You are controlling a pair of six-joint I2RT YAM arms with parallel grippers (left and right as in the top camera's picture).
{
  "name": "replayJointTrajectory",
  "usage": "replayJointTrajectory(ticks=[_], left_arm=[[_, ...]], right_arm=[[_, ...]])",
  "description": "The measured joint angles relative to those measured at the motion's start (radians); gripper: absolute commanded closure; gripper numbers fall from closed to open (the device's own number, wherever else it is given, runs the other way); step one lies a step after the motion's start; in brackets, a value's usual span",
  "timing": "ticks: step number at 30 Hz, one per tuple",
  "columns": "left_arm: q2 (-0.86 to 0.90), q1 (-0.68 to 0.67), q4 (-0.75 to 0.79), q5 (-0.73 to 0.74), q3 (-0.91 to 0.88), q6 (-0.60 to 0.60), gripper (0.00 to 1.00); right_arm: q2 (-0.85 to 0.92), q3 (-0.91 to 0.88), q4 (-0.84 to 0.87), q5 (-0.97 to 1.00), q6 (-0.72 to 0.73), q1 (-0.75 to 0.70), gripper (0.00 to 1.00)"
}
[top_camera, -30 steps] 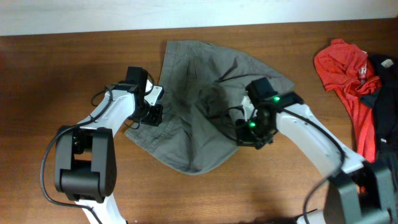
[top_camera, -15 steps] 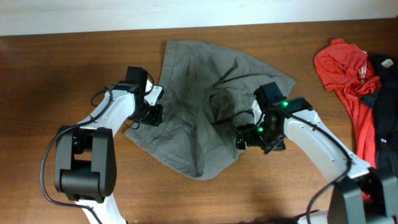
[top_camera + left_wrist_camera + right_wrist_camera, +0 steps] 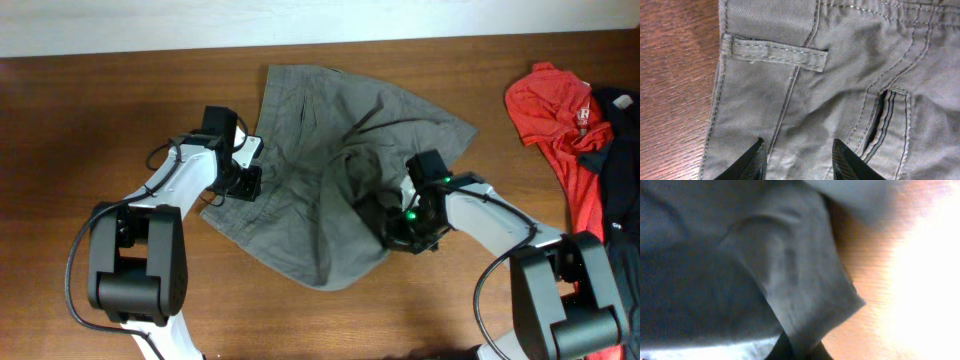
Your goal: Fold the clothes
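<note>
The grey-olive shorts [image 3: 320,150] lie spread and rumpled in the middle of the wooden table [image 3: 100,120]. My left gripper [image 3: 243,183] rests open over the left edge of the shorts. In the left wrist view its jaws [image 3: 799,159] straddle flat cloth near a belt loop [image 3: 775,51] and a pocket slit [image 3: 885,122]. My right gripper [image 3: 408,230] is shut on a fold of the shorts [image 3: 800,290] at their right side, low over the table.
A red shirt [image 3: 560,110] and a dark garment [image 3: 625,160] lie at the right edge of the table. A pale wall strip [image 3: 200,25] runs along the far edge.
My right gripper has moved down and slightly left with the cloth, bunching the right side of the shorts. The left arm has not moved.
</note>
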Motion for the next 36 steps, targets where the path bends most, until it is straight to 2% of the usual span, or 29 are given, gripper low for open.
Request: replayJointTrajectory(ticks=[1, 4, 6, 9, 16, 17, 18, 19, 20, 21, 24, 27, 29, 31, 36], left_arm=[[0.000, 0.000, 0.001, 0.000, 0.000, 0.000, 0.57], [0.000, 0.000, 0.001, 0.000, 0.000, 0.000, 0.57], [0.000, 0.000, 0.001, 0.000, 0.000, 0.000, 0.56], [0.000, 0.000, 0.003, -0.001, 0.000, 0.000, 0.52], [0.000, 0.000, 0.002, 0.000, 0.000, 0.000, 0.52], [0.000, 0.000, 0.002, 0.000, 0.000, 0.000, 0.52], [0.000, 0.000, 0.002, 0.000, 0.000, 0.000, 0.51], [0.000, 0.000, 0.002, 0.000, 0.000, 0.000, 0.52], [0.000, 0.000, 0.002, -0.001, 0.000, 0.000, 0.51], [0.000, 0.000, 0.001, 0.000, 0.000, 0.000, 0.51], [0.000, 0.000, -0.003, -0.003, 0.000, 0.000, 0.44], [0.000, 0.000, -0.023, -0.036, 0.000, 0.000, 0.39], [0.000, 0.000, -0.030, -0.072, 0.000, 0.000, 0.39], [0.000, 0.000, -0.032, -0.089, 0.000, 0.000, 0.39], [0.010, 0.000, -0.021, -0.077, -0.008, 0.000, 0.40]], right_arm=[[-0.002, 0.004, -0.024, 0.008, -0.001, -0.006, 0.96], [-0.076, 0.064, -0.254, 0.145, -0.017, -0.042, 0.96], [-0.203, 0.139, -0.443, 0.214, -0.033, -0.046, 0.96], [-0.357, 0.171, -0.621, 0.235, -0.038, -0.045, 0.96], [-0.413, 0.171, -0.759, 0.212, -0.047, 0.010, 0.95], [-0.413, 0.171, -0.769, 0.209, -0.046, 0.028, 0.83], [-0.413, 0.171, -0.774, 0.207, -0.044, 0.044, 0.78], [-0.413, 0.171, -0.782, 0.205, -0.042, 0.066, 0.68], [-0.413, 0.171, -0.786, 0.203, -0.032, 0.084, 0.46], [-0.413, 0.171, -0.789, 0.201, -0.026, 0.103, 0.35], [-0.413, 0.171, -0.774, 0.233, 0.009, 0.135, 0.20], [-0.413, 0.169, -0.686, 0.317, 0.072, 0.124, 0.17], [-0.413, 0.169, -0.557, 0.361, 0.104, 0.076, 0.18], [-0.410, 0.165, -0.453, 0.390, 0.114, 0.022, 0.18], [-0.317, 0.165, -0.328, 0.431, 0.100, -0.115, 0.15]])
